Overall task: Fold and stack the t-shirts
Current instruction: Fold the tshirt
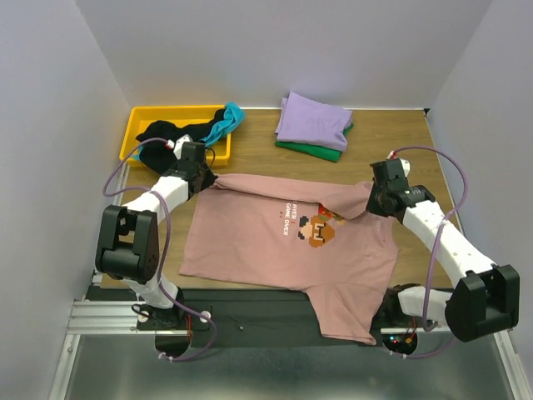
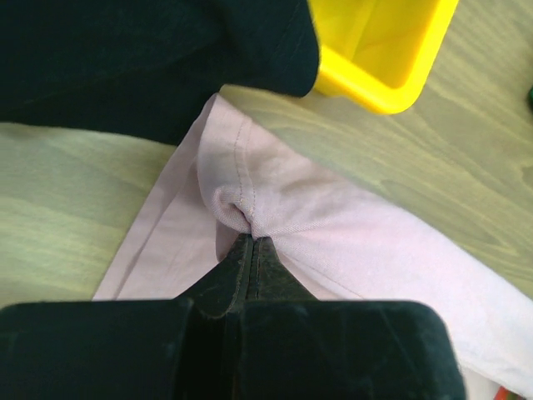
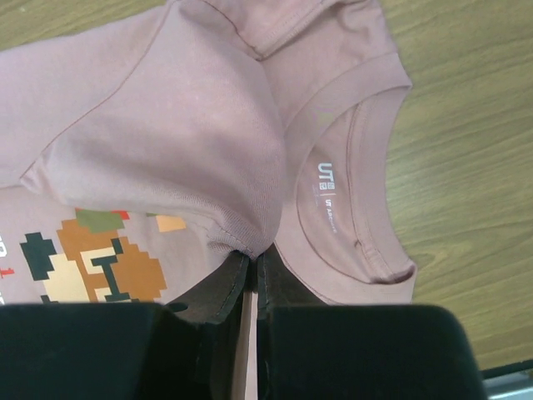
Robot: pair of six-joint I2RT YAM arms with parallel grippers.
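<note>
A dusty-pink t-shirt (image 1: 275,242) with a pixel-art print (image 1: 319,229) lies spread across the table, its near sleeve hanging over the front edge. My left gripper (image 1: 208,177) is shut on its far-left corner, and the left wrist view shows the pink cloth (image 2: 333,225) bunched at the closed tips (image 2: 252,237). My right gripper (image 1: 372,200) pinches the far sleeve, folded in over the chest. In the right wrist view that sleeve's hem (image 3: 166,142) sits at the tips (image 3: 252,252) beside the collar (image 3: 358,192). A folded lavender tee (image 1: 312,121) lies on a green one (image 1: 310,150).
A yellow bin (image 1: 133,125) at the far left holds a black tee (image 1: 171,132) and a teal one (image 1: 226,121), which spill over its rim. The bin corner (image 2: 391,58) and black cloth (image 2: 150,58) lie just beyond my left gripper. Grey walls close in on both sides.
</note>
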